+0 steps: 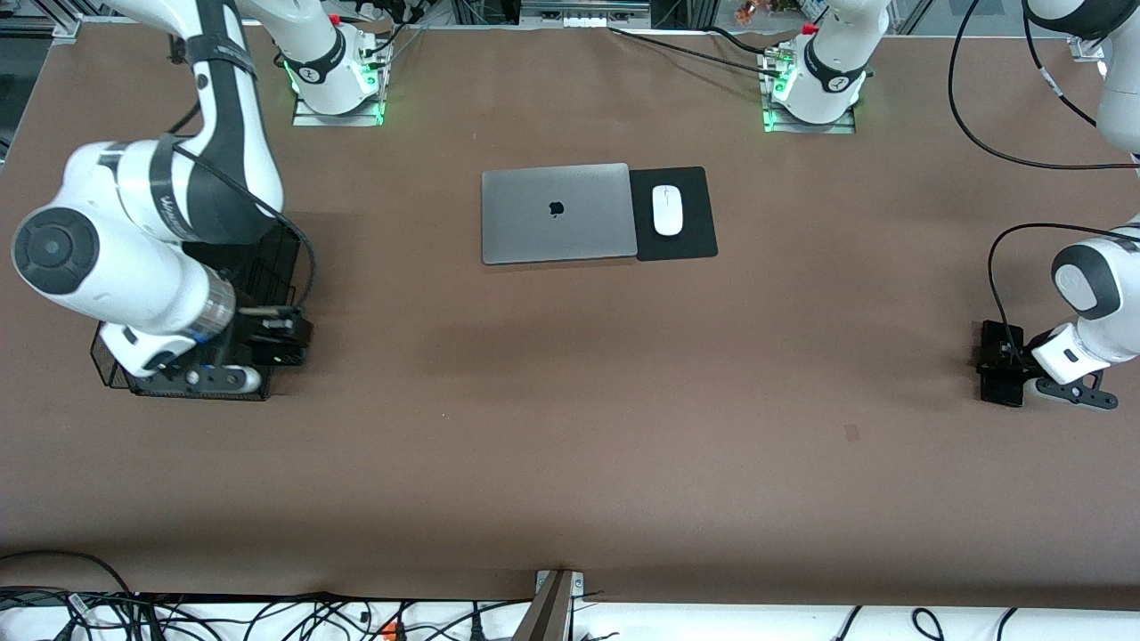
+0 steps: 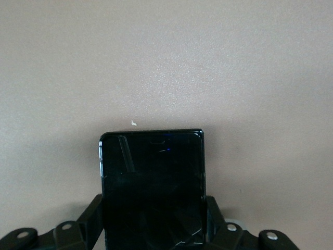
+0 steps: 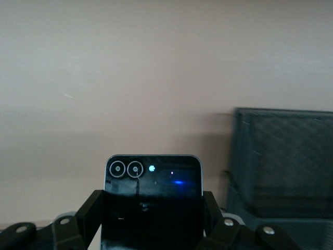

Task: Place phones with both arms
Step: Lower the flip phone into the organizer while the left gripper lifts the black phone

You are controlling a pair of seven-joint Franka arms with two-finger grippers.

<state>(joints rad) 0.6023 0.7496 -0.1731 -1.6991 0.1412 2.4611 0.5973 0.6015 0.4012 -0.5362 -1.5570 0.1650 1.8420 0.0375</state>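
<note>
My left gripper (image 1: 1006, 361) is low at the left arm's end of the table, shut on a black phone (image 1: 1002, 392). In the left wrist view that phone (image 2: 151, 161) sits between both fingers (image 2: 92, 213) of the left gripper (image 2: 153, 211), its dark glass showing reflections. My right gripper (image 1: 272, 331) is at the right arm's end, beside a mesh basket, shut on a phone (image 1: 292, 338). The right wrist view shows this phone (image 3: 153, 174) with a lilac rim and two round lenses, clamped in the right gripper (image 3: 152, 208). No other phone is in view.
A closed grey laptop (image 1: 557, 212) lies mid-table toward the bases, with a white mouse (image 1: 667, 210) on a black pad (image 1: 696, 242) beside it. A black mesh basket (image 1: 283, 267) stands under the right arm, and the basket (image 3: 281, 166) is close beside the held phone.
</note>
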